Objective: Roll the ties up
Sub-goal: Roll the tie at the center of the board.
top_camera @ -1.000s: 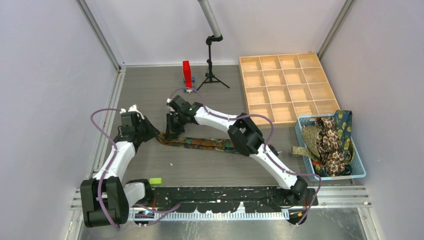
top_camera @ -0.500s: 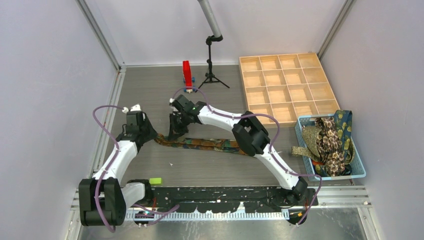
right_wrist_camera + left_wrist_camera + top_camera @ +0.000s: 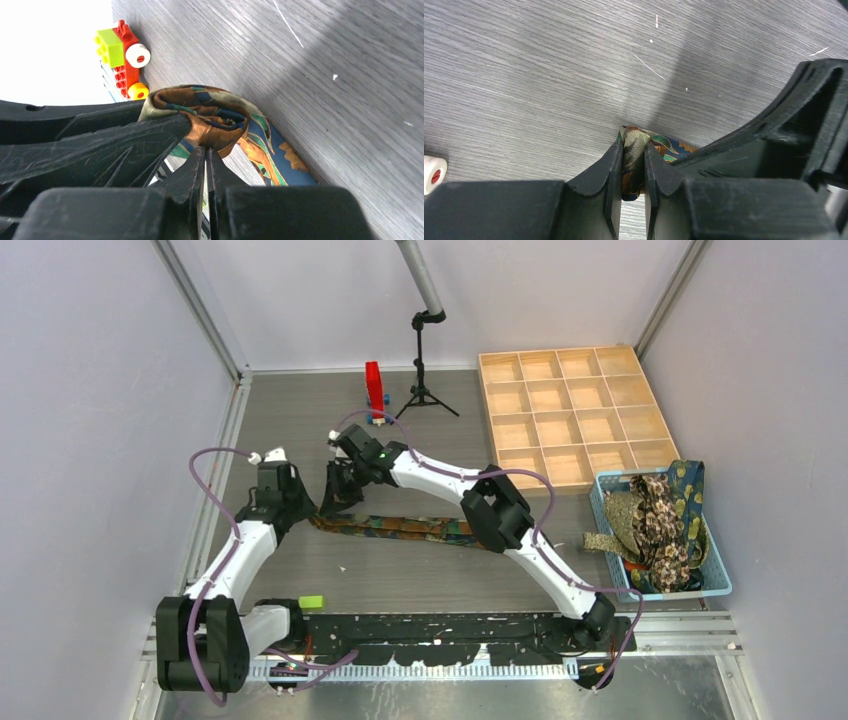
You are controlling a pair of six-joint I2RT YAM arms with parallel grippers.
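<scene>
Table [image 3: 400, 580] of grey wood-grain, both arms reaching over its left-centre. Far right a wooden compartment tray [image 3: 483, 410]. In front of that, a light blue basket [image 3: 722, 585] with spare ties [image 3: 655, 520] heaped in it, some hanging over the rim.

On the table lies the working tie [image 3: 410, 527], dark with an orange/teal pattern. Its long axis runs left-right and it passes under the right forearm. Its left end is lifted and curled into a small started coil [image 3: 210, 115].

At that end the left gripper [image 3: 633, 150] is clenched on a fold, fabric plainly sandwiched between its fingers. Just beside it the right gripper [image 3: 205, 150] has its fingers nearly together, nipping the coil's lower edge at the tips.

Both grippers meet at the same end, left one outermost. All free length runs off to the right, away from them.

Judgement: roll barely begun. The coil must turn along the long axis toward the right. It looks loose and could slump if a pinch slips.

At the back, a small tripod [image 3: 425, 360] and a red toy block [image 3: 374, 390], well apart from the work.
</scene>
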